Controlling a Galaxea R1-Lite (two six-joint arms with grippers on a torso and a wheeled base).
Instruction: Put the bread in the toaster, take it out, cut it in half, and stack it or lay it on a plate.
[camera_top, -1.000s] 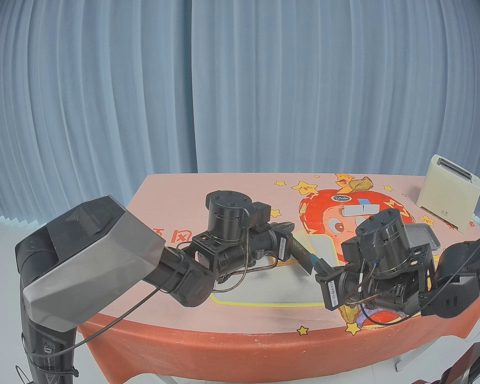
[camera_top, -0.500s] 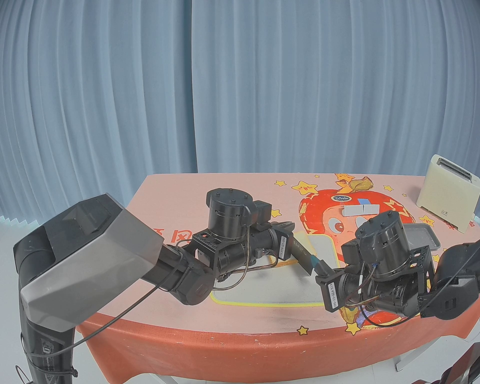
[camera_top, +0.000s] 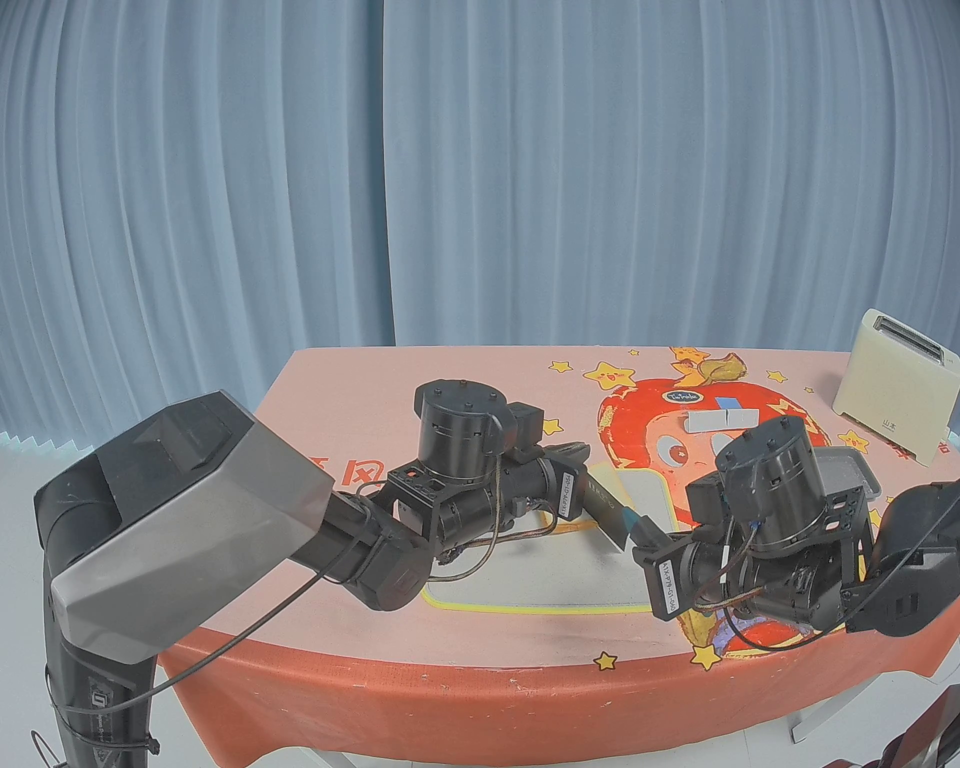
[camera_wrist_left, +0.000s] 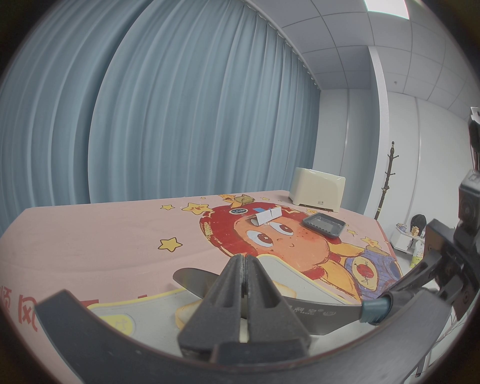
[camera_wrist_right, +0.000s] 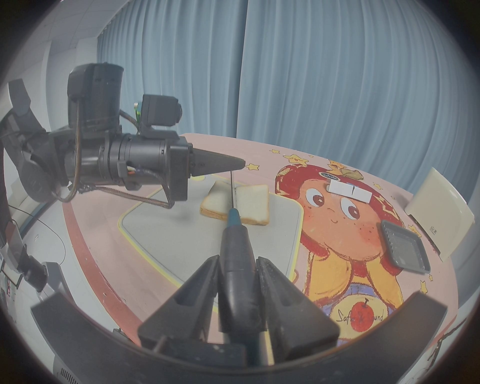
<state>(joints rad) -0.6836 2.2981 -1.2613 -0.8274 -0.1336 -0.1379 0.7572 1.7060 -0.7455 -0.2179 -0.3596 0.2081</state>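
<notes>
Bread (camera_wrist_right: 252, 202) lies flat just under the closed, empty tips of left gripper (camera_wrist_right: 240, 163), which seem to touch back of knife blade. Right gripper (camera_wrist_right: 238, 265) is clamped on knife (camera_wrist_right: 234, 235) handle; blade crosses bread's middle. Bread's long axis runs crosswise to blade, on board (camera_wrist_right: 170, 235).

Right gripper (camera_wrist_right: 239, 264) clamping knife (camera_wrist_right: 233, 227), blade (camera_wrist_right: 232, 189) across bread (camera_wrist_right: 253, 202), left gripper (camera_wrist_right: 234, 163) close above

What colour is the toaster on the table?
The toaster is cream, almost off-white. It shows best in the left wrist view.
</notes>
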